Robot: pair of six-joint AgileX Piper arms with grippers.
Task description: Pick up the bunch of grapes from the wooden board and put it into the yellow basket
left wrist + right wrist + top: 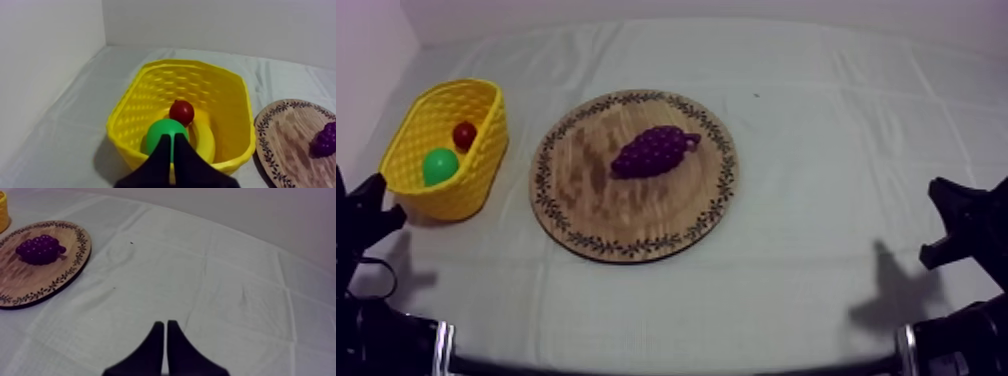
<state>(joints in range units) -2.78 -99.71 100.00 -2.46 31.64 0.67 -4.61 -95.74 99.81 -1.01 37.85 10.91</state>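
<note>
Top view: a round wooden board (636, 215) with visible grain and a rim of dark leaf-pattern lies mid-surface on a creased grey-white cloth (816, 150). The grapes (654, 152), a glossy purple cluster of small bumps, lie on the board toward 1 o'clock from its centre, with the stem end pointing to 3 o'clock. At the board's 9 o'clock, just beside it, stands the basket (481, 172), yellow plastic with lattice walls and a flared rim. Inside it a smooth round green fruit (439, 166) has a small red fruit (464, 135) at its 1 o'clock.

Left wrist view: the left gripper (172, 137) is narrow, its black fingers pressed into a wedge on nothing, over the basket's near rim. A curved yellow banana (205, 142) lies in the basket against the green and red fruit.

Right wrist view: the right gripper (164, 323) is likewise narrow and holds nothing, above bare cloth, well apart from the board and grapes.
</note>
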